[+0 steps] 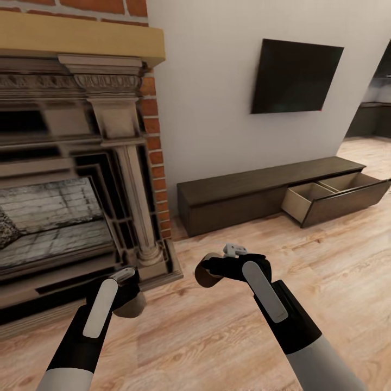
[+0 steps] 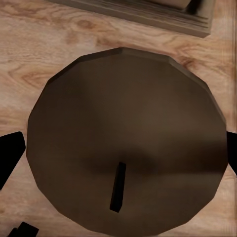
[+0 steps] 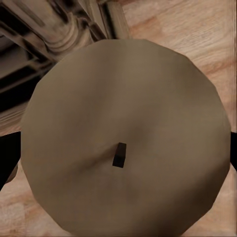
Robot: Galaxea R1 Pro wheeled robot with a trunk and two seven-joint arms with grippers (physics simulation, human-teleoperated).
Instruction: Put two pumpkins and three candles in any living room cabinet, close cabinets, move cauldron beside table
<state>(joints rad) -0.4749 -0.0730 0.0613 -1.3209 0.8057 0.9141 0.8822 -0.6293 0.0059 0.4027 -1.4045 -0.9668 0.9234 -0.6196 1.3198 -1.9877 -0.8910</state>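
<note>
- the brick fireplace fills the left of the head view; the robot faces the living room wall with both arms raised, seemingly carrying.
- the cabinet runs along the wall, one drawer pulled out, likely left ready for a drop.
- the left pincer is clamped on a brown candle, held above the floor.
- the right pincer likewise grips a tan candle.
</note>
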